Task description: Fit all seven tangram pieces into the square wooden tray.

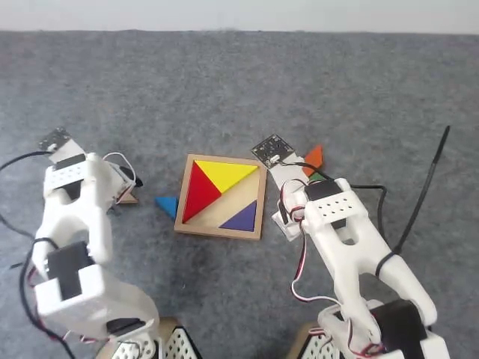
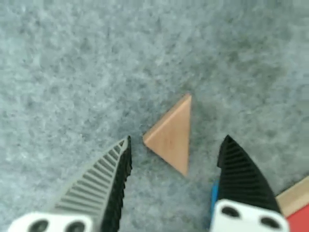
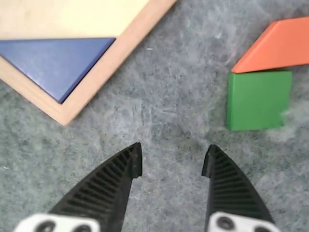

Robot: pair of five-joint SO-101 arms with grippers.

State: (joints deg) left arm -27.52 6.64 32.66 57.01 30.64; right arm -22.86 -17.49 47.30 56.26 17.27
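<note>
The square wooden tray (image 1: 218, 231) is sitting on the grey carpet (image 1: 224, 90) at the middle of the high view. Three pieces are lying flat inside it: a large red triangle (image 1: 197, 196) is filling its 9 o'clock side, a large yellow triangle (image 1: 224, 173) its 12 o'clock side, and a purple triangle (image 1: 243, 218) its 5 o'clock corner, with bare wood showing between them. Just outside the tray at 9 o'clock a small blue triangle (image 1: 166, 205) is lying on the carpet, and farther out the same way a tan triangle (image 2: 171, 135) is lying flat. The left gripper (image 2: 176, 141) is hanging over that tan triangle with its jaws spread, one on each side of it. At the tray's 2 o'clock an orange piece (image 3: 275, 46) is touching a green square (image 3: 258, 99). The right gripper (image 3: 174, 146) is hovering, jaws apart, above carpet between the tray and the green square.
</note>
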